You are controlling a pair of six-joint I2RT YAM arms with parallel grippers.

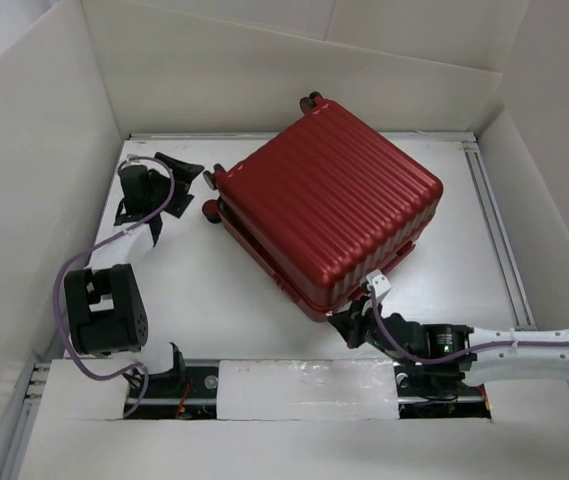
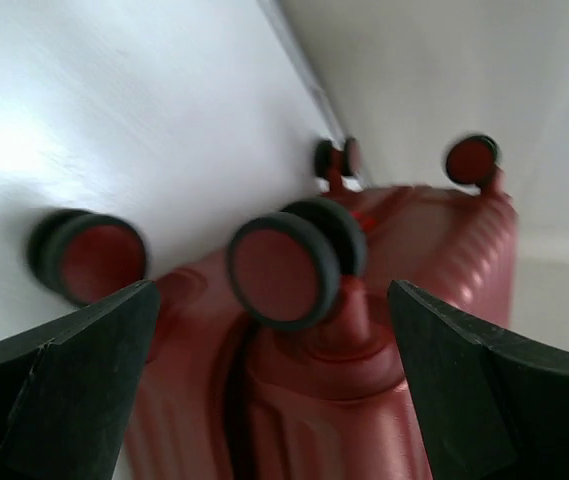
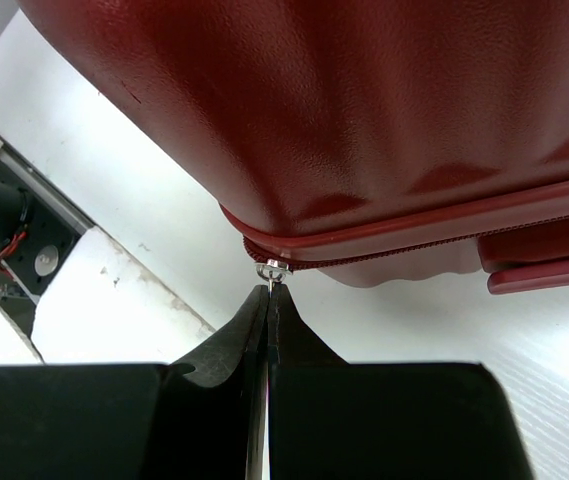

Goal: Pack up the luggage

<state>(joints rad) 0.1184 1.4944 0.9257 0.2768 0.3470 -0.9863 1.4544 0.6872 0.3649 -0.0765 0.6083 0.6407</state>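
Luggage lies closed, centre of table. Likely rigid, slick, too bulky to clamp; best hold is zipper pull. Right gripper pinches it. Left gripper jaws wide, facing wheels.

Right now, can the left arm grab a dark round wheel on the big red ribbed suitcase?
Probably yes. The left gripper is open, pointing straight at a wheel of the red ribbed suitcase, with nothing between them.
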